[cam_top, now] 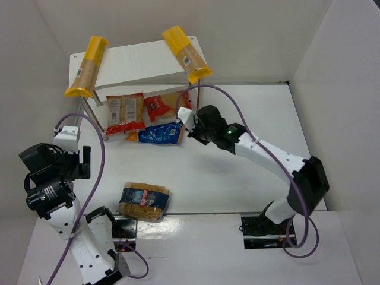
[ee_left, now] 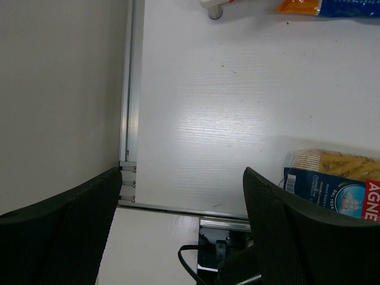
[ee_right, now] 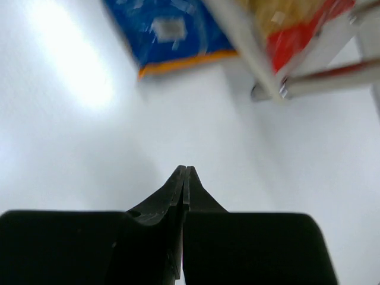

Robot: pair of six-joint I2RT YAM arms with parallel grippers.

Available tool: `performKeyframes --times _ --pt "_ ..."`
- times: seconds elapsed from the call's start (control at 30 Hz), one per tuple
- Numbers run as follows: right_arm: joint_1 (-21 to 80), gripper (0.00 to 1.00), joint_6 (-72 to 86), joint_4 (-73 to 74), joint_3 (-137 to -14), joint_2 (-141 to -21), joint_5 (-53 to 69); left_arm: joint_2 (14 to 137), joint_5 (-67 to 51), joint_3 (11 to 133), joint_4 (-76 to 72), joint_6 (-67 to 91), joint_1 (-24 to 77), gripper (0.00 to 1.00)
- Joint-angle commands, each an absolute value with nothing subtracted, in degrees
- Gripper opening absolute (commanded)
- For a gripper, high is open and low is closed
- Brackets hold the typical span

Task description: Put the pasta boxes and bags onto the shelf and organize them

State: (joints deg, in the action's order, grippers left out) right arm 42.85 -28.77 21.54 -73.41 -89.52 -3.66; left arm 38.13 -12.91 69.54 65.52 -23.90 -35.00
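The white shelf [cam_top: 139, 62] stands at the back. Two spaghetti pasta boxes lie on its top board, one at the left end [cam_top: 87, 66] and one at the right end [cam_top: 187, 54], both overhanging. Two red-trimmed bags [cam_top: 125, 113] [cam_top: 164, 105] lie on the lower board. A blue-trimmed bag [cam_top: 157, 133] [ee_right: 169, 32] lies at the shelf's front edge. Another blue-trimmed bag [cam_top: 144, 200] [ee_left: 335, 178] lies on the table near my left arm. My right gripper [cam_top: 191, 126] [ee_right: 185, 172] is shut and empty, just right of the front blue bag. My left gripper [cam_top: 82, 161] [ee_left: 184, 225] is open and empty, left of the near bag.
White walls enclose the table on the left, back and right. A shelf leg [ee_right: 285, 89] stands close to my right gripper, and another leg's foot [ee_left: 214, 9] shows far ahead of my left gripper. Purple cables loop from both arms.
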Motion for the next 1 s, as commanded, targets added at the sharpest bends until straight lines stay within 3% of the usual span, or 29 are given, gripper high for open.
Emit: performKeyframes --times 0.0,0.07,0.2,0.33,0.43,0.53,0.97 --pt "40.3 0.00 -26.8 31.3 -65.1 -82.6 -0.6 38.2 -17.0 69.1 63.8 -25.2 -34.9 0.88" --pt "37.8 0.01 -24.5 32.7 -60.5 -79.9 -0.6 39.3 -18.5 69.1 63.3 -25.2 -34.9 0.88" --pt "28.9 0.26 -19.3 35.1 -56.3 -73.8 3.7 41.2 -20.7 69.1 62.2 -23.8 -33.8 0.90" --pt "15.4 0.73 -15.6 35.2 -55.3 -67.1 5.4 42.9 -22.6 69.7 61.0 -23.1 -33.3 0.98" --pt "9.3 0.87 -12.6 34.6 -55.8 -65.8 4.8 44.3 -24.2 69.7 58.5 -21.2 -33.3 0.99" --pt "4.1 0.93 -10.6 34.6 -55.8 -65.8 4.3 45.6 -25.9 69.2 55.2 -18.9 -33.3 0.99" --pt "-3.2 0.94 -9.8 32.3 -54.1 -64.9 3.9 47.5 -28.7 63.0 48.2 -13.4 -32.8 0.99"
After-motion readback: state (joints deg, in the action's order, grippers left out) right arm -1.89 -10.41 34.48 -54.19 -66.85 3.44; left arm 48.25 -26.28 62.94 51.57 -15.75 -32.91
